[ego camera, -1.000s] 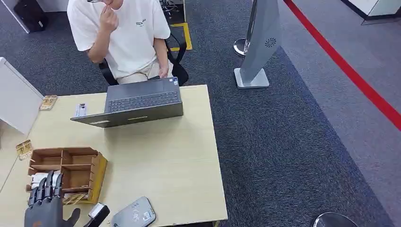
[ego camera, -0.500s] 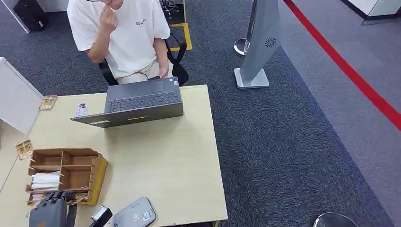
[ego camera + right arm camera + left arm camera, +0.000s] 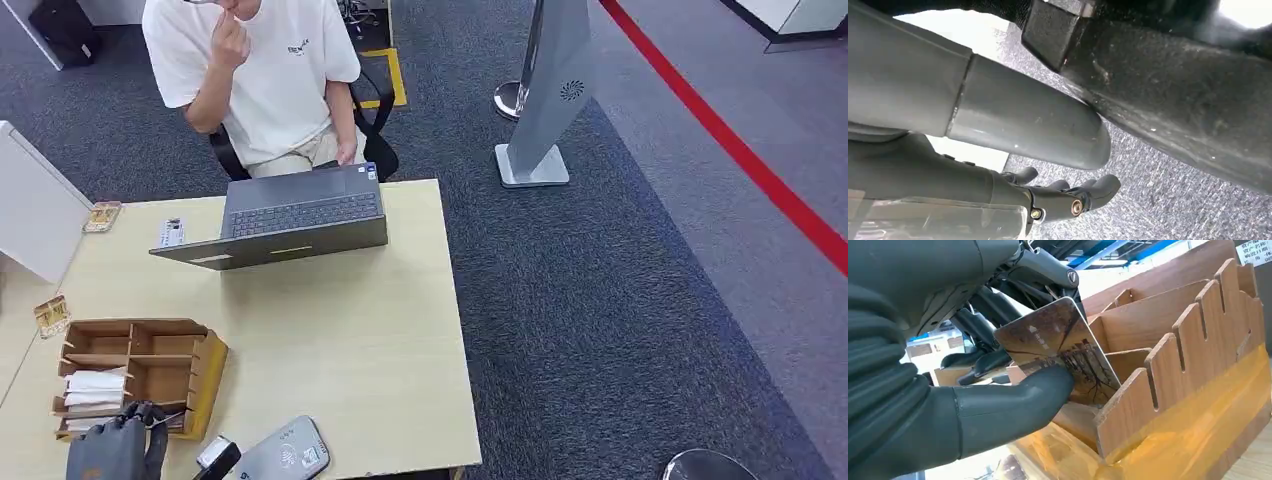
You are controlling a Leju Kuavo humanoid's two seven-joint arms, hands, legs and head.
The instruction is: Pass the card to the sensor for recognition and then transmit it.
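My left hand (image 3: pixel 116 446) is at the near end of the wooden card box (image 3: pixel 140 370) at the table's front left. In the left wrist view its thumb (image 3: pixel 1013 402) and dark fingers pinch a brown picture card (image 3: pixel 1058 347), which stands tilted in the box's (image 3: pixel 1193 365) slotted near compartment. The grey card sensor (image 3: pixel 285 452) lies flat at the table's front edge, just right of that hand. My right hand (image 3: pixel 1063 197) hangs over the carpet, fingers loosely apart and holding nothing.
My left arm's small black-and-white wrist camera shows between my left hand and the sensor. An open laptop (image 3: pixel 290 215) stands at the table's far side, with a seated person (image 3: pixel 255 70) behind it. White cards (image 3: pixel 95 388) fill another box compartment. A grey sign stand (image 3: pixel 548 95) stands on the carpet to the right.
My left hand's fingers, stretched over the box a second ago, have curled down into its near compartment and closed on the card. The hand has sunk lower in the picture.
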